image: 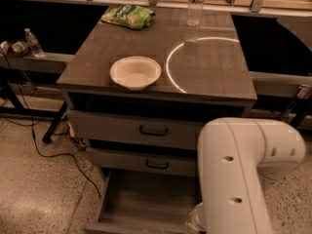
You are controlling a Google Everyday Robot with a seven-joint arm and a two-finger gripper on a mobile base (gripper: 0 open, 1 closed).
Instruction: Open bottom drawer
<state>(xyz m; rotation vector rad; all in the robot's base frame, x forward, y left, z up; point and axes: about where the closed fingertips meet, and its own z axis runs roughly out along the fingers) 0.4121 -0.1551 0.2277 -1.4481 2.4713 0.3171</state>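
The bottom drawer (141, 204) of the grey wood-grain cabinet stands pulled out toward me, and its bare inside shows. Its front and black handle are cut off by the bottom edge of the view. The two larger drawers above it, upper (146, 129) and middle (146, 162), are shut, each with a black bar handle. My white arm (243, 174) fills the lower right. My gripper (196, 219) is mostly hidden under the arm, at the open drawer's right side near the bottom edge.
On the cabinet top (214, 77) are a white bowl (135, 72), a green snack bag (129, 16) and a clear water bottle (195, 3). Black cables (48, 150) trail on the speckled floor at left. Dark shelving runs behind.
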